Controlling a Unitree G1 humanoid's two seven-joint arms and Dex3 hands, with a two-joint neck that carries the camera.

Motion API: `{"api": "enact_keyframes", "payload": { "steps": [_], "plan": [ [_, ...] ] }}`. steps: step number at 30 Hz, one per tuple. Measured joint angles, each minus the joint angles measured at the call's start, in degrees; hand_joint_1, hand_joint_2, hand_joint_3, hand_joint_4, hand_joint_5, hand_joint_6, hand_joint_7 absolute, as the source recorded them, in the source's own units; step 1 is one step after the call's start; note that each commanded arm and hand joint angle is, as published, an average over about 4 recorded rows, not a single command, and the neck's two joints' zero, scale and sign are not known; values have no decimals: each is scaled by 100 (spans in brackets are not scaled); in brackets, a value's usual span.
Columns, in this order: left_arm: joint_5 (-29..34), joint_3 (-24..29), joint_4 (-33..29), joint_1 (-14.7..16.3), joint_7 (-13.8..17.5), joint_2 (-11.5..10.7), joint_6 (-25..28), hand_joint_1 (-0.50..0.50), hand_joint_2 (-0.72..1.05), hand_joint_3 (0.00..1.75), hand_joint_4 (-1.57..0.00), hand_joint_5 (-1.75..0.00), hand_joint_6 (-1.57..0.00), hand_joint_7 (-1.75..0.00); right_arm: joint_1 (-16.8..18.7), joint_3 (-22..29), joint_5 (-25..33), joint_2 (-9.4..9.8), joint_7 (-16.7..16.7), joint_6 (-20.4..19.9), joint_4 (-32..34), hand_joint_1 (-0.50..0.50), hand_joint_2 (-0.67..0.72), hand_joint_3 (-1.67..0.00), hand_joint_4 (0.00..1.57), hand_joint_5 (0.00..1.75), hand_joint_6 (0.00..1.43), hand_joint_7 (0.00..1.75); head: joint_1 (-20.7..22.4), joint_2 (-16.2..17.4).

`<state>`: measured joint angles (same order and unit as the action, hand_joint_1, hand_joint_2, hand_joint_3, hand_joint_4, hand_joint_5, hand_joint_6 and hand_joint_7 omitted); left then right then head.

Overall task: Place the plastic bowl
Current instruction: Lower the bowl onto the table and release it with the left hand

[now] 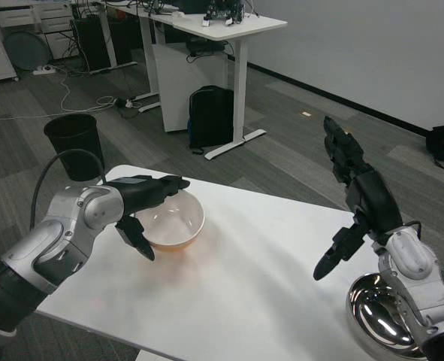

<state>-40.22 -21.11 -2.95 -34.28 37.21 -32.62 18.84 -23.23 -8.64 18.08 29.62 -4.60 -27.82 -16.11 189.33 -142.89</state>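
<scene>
No readable writing or brand shows anywhere. A round, smooth plastic bowl [174, 220], pale cream inside with an orange-tinted base, sits on the matte white tabletop [244, 286]. The left robot hand [143, 207] grips the bowl's near-left rim, fingers over the edge and thumb outside. Well right of the bowl, the right robot hand [354, 197] hovers spread, holding nothing, above a shiny polished metal bowl [383, 312].
</scene>
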Motion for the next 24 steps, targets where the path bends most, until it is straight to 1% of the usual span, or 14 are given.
{"api": "enact_keyframes", "payload": {
  "steps": [5,11,13,15,17,20,22,24],
  "plan": [
    [205,-49,20,-1,-7,0,2,-50,105,9,0,-175,0,-28,0,0,0,0,0,-1,0,-46,47,0,0,0,0,0,-23,25],
    [397,-187,248,2,-12,2,0,-50,105,9,0,-175,0,-28,0,-1,8,-1,-1,-2,0,-46,47,0,0,0,0,0,-12,63],
    [425,-202,288,3,-12,2,1,-50,105,4,0,-175,0,-28,0,-1,9,-1,-1,-3,0,-46,47,0,0,0,0,0,-7,74],
    [445,-204,291,4,-12,3,1,-50,100,4,0,-175,0,-28,0,-1,10,-1,-1,-3,0,-46,47,0,0,0,0,0,-4,83],
    [488,-213,294,4,-11,4,1,-50,100,9,0,-175,0,-28,0,-1,10,-1,-1,-3,0,-46,47,0,0,0,0,0,-2,93],
    [548,-244,304,4,-9,6,1,-50,105,9,0,-175,0,-30,0,-1,10,-1,-1,-3,0,-46,47,0,0,0,0,0,3,98],
    [566,-257,309,4,-8,8,1,-50,100,9,0,-175,0,-33,0,-2,10,-1,-1,-3,0,-46,47,0,0,0,0,0,8,103],
    [592,-265,313,4,-9,8,0,-50,87,7,0,-175,-1,-37,0,-4,11,-1,-1,-3,0,-46,47,0,0,0,0,0,11,108]
  ]
}}
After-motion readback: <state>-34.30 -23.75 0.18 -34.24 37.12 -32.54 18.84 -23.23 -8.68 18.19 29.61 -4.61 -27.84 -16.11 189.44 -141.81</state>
